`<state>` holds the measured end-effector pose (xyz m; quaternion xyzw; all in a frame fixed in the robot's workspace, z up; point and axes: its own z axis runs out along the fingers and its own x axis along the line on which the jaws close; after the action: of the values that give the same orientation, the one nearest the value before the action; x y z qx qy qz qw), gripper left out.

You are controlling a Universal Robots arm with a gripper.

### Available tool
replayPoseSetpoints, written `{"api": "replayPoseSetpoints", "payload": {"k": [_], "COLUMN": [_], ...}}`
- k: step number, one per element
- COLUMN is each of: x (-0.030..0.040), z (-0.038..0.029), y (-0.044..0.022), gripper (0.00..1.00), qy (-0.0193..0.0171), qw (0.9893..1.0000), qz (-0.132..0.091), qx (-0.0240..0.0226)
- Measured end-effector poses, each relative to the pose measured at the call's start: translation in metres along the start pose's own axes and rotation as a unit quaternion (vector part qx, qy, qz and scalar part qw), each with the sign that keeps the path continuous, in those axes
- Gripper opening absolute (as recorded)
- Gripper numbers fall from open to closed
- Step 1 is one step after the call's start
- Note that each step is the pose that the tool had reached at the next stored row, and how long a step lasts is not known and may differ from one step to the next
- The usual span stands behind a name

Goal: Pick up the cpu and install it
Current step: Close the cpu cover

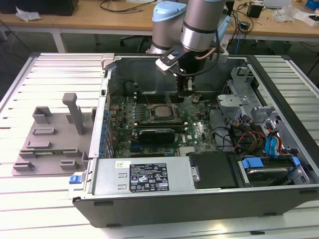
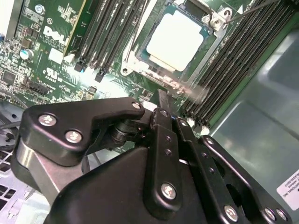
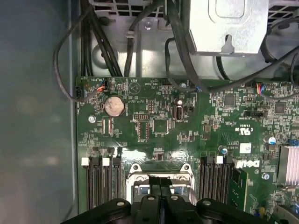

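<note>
The cpu lies flat in its socket, just to the exterior view's left of the gripper, whose jaws are pressed together, empty.

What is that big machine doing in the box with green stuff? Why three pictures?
It's a robot arm reaching into an open computer case. One picture looks on from outside; two come from cameras riding on the arm's wrist. Its gripper, the black pincers, is shut and holds nothing. The shiny square chip, the cpu, lies in its socket on the green board. A grey tray sits beside the case.
</note>
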<state>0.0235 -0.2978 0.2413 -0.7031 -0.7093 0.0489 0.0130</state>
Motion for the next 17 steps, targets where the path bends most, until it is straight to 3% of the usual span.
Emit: {"api": "replayPoseSetpoints", "payload": {"k": [4, 10, 11, 14, 15, 17], "x": [0.0003, 0.0010, 0.0012, 0.0020, 0.0022, 0.0023], "z": [0.0033, 0.0165, 0.0190, 0.0319, 0.0347, 0.0368], "y": [-0.0071, -0.0218, -0.0269, -0.0524, -0.0578, -0.0612], "gripper": [0.11, 0.11, 0.11, 0.11, 0.11, 0.11], "qy": [0.0000, 0.0000, 0.0001, 0.0000, 0.0000, 0.0001], "qw": [1.0000, 1.0000, 1.0000, 1.0000, 1.0000, 1.0000], "qz": [0.000, 0.000, 0.000, 0.000, 0.000, 0.000], "qx": [0.0000, 0.0000, 0.0000, 0.0000, 0.0001, 0.0000]}}
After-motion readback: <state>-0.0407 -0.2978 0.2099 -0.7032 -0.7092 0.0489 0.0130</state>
